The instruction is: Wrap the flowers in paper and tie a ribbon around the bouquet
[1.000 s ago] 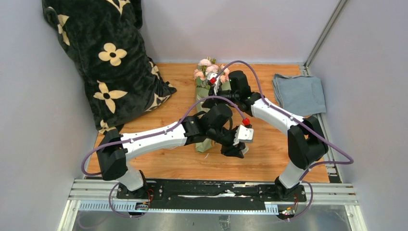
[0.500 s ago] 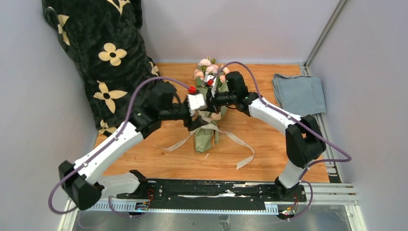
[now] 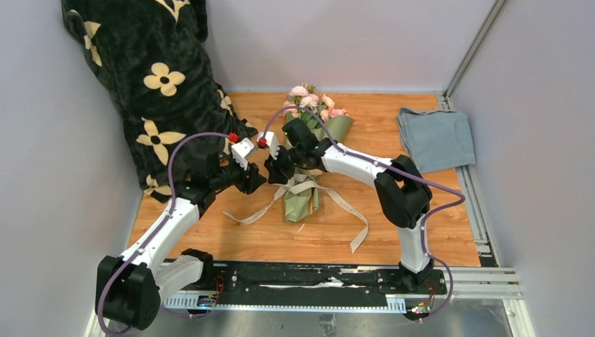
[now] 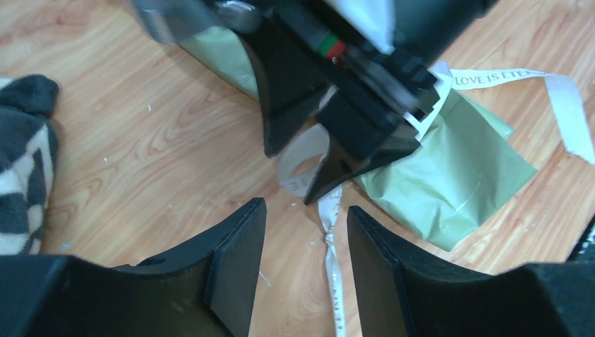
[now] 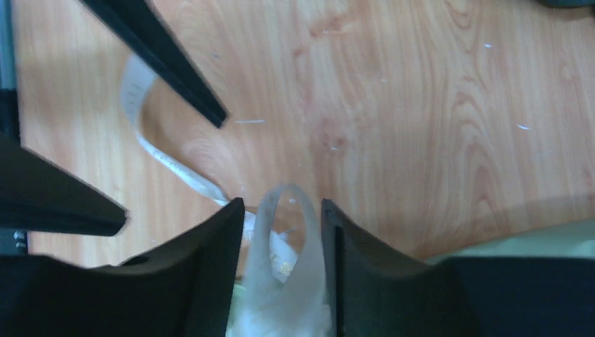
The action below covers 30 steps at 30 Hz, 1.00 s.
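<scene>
The left gripper (image 4: 303,228) holds its two black fingers (image 4: 235,263) apart at the bottom of the view. A narrow cream-beige fabric ribbon (image 4: 331,261), twisted at one spot, lies beyond them on the light wooden tabletop (image 4: 140,140). Above, the black right gripper (image 4: 290,175) points its spread fingers down at a loop of that ribbon. A crinkled sage-green paper cone (image 4: 449,175) lies on the right, and a black-and-cream plush blanket (image 4: 21,168) shows at the left edge.

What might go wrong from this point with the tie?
The left tool and right tool stand tip to tip beside the bouquet; either moving may knock the other. A ribbon loop sits inside the open right tool and a strand lies on the table beyond the open left one's tips; pulling away might snag it, loosening the tie or dragging the bouquet.
</scene>
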Available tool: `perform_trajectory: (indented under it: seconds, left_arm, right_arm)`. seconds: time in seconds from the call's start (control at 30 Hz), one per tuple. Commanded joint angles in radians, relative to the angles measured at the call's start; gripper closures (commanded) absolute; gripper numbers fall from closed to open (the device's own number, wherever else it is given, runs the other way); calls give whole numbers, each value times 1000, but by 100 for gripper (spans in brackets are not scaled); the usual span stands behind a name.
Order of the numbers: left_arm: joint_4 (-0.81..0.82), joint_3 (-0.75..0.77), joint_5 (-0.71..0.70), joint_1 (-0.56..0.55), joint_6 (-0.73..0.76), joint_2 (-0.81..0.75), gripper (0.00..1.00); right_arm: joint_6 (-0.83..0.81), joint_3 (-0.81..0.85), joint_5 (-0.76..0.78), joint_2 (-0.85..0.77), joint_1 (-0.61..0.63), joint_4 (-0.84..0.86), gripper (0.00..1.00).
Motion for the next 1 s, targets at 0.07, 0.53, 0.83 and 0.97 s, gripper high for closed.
perform_trajectory:
  seconds: [0.07, 0.53, 0.83, 0.97]
  left_arm:
    - [54, -28, 56, 13, 184, 24, 45]
    - [-46, 73, 121, -258, 517, 160, 54]
    - [221, 45, 15, -337, 470, 327, 40]
    - [313, 28, -47, -350, 432, 365, 39]
  right_arm:
    - [-65, 175, 118, 41, -7, -242, 28]
    - [-81, 124, -85, -51, -185, -425, 65]
    - [-115, 101, -147, 18, -218, -444, 62]
    - [-138, 115, -178, 51, -223, -469, 58]
